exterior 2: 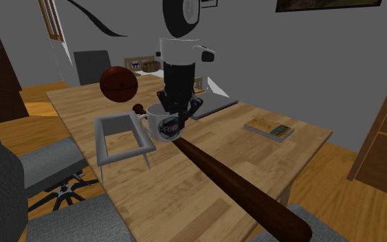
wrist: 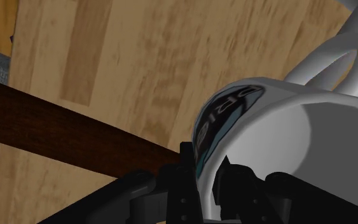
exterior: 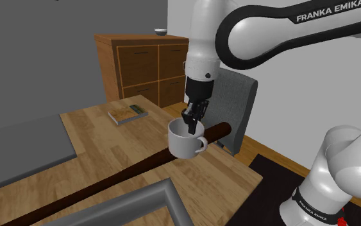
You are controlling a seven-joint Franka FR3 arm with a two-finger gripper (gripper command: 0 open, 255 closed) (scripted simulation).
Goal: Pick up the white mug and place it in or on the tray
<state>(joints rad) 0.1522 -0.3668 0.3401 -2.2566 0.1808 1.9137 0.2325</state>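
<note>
Here, my gripper (exterior: pixel 192 124) clamps the white mug (exterior: pixel 184 144) by its rim, above the wooden table (exterior: pixel 102 144) and dark bat (exterior: pixel 121 172), near the grey tray (exterior 2: pixel 125 153); a wooden dresser (exterior: pixel 140 64) stands against the grey wall.

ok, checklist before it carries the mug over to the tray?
1. Jaws shut on the mug rim: ok.
2. Mug upright: ok.
3. Mug lifted clear of the bat beneath it: cannot tell.
4. Tray has nothing in it: ok.
5. Stretch between mug and tray free: ok, they sit close together.
6. Basketball out of the way: ok, it lies beyond the tray.
</note>
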